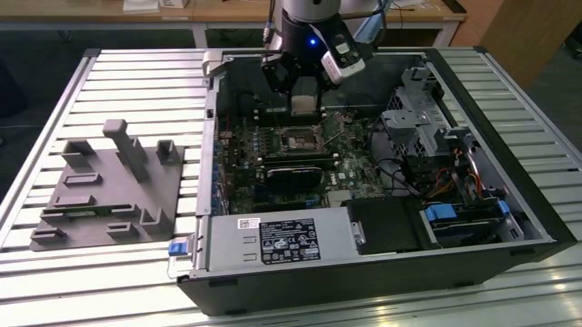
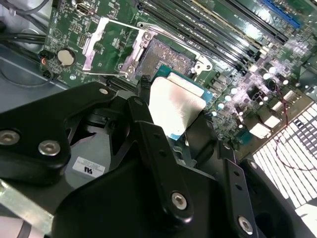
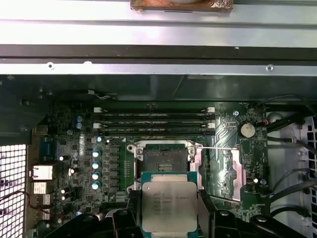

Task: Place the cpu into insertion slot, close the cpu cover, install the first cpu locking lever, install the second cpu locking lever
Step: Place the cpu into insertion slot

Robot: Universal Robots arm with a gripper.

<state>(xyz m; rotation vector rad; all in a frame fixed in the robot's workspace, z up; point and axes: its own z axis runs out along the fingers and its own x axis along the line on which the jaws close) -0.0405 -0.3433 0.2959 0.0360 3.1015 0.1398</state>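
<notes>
My gripper (image 1: 306,101) is shut on the cpu (image 1: 306,104), a flat square chip with a silvery top on a green edge. It hangs inside the open computer case, a little above the green board. In the first wrist view the cpu (image 3: 169,203) sits between the black fingers (image 3: 130,213), just short of the insertion slot (image 3: 161,159). The slot has a dark centre and a silvery rim and lies uncovered. The cpu cover (image 3: 233,171) is swung open and lies flat beside the slot. The second wrist view shows the cpu (image 2: 176,106), the slot (image 2: 166,57) and the cover (image 2: 106,42).
Long black memory slots (image 3: 156,124) run just past the socket. A thin metal lever (image 3: 220,147) stands out beside it. The case holds a power supply (image 1: 282,240) and a drive cage (image 1: 427,129). A grey fixture block (image 1: 109,191) stands on the slatted table at the exterior view's left.
</notes>
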